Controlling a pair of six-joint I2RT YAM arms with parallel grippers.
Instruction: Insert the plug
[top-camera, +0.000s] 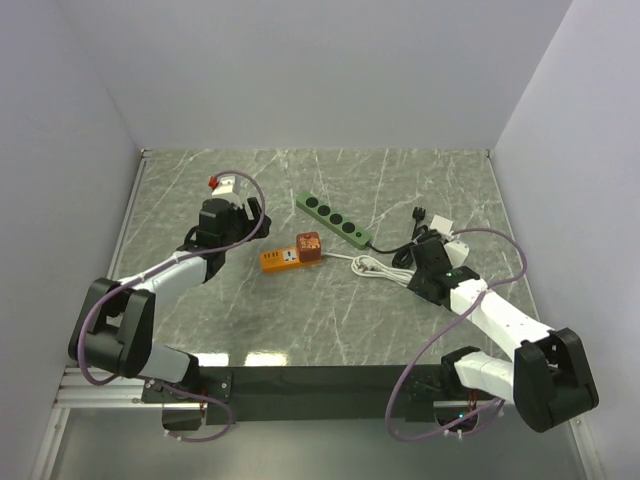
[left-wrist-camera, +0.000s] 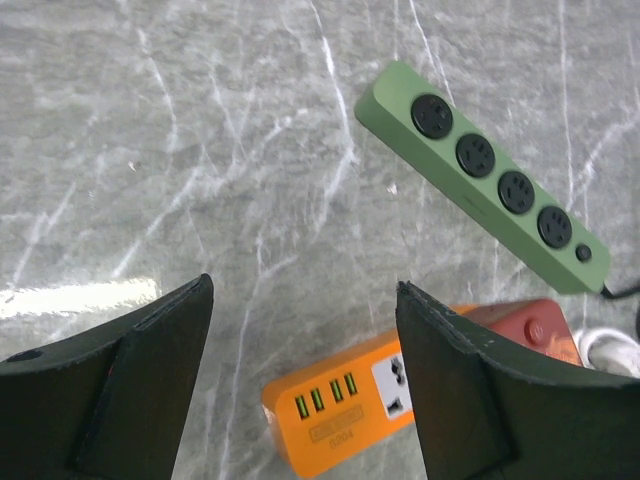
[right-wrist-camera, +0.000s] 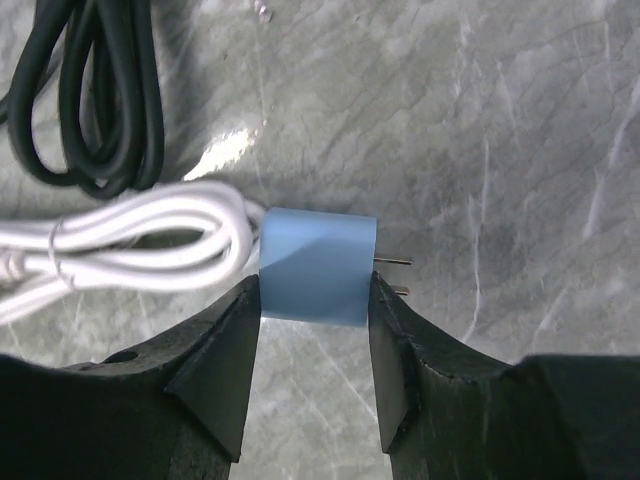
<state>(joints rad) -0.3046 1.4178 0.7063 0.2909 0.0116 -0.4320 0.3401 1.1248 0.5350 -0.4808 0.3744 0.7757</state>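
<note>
So, the plug (right-wrist-camera: 318, 262) is grabbed, not yet pushed in.
It is pinched by the right gripper (right-wrist-camera: 315, 295); the left gripper (left-wrist-camera: 305, 300) is spread wide.

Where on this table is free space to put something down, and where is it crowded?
Free: the grey marble tabletop in front, between the arm bases and the orange socket block; also behind the green four-socket power strip. Crowded: right middle, around the bundled white cable.

Found no legible text: spotted only a tiny printed label (left-wrist-camera: 335, 429) under the USB ports (left-wrist-camera: 325, 396) on the orange power strip (left-wrist-camera: 352, 405), bottom centre of left wrist view, too blurred to read; saw none in the other views.
</note>
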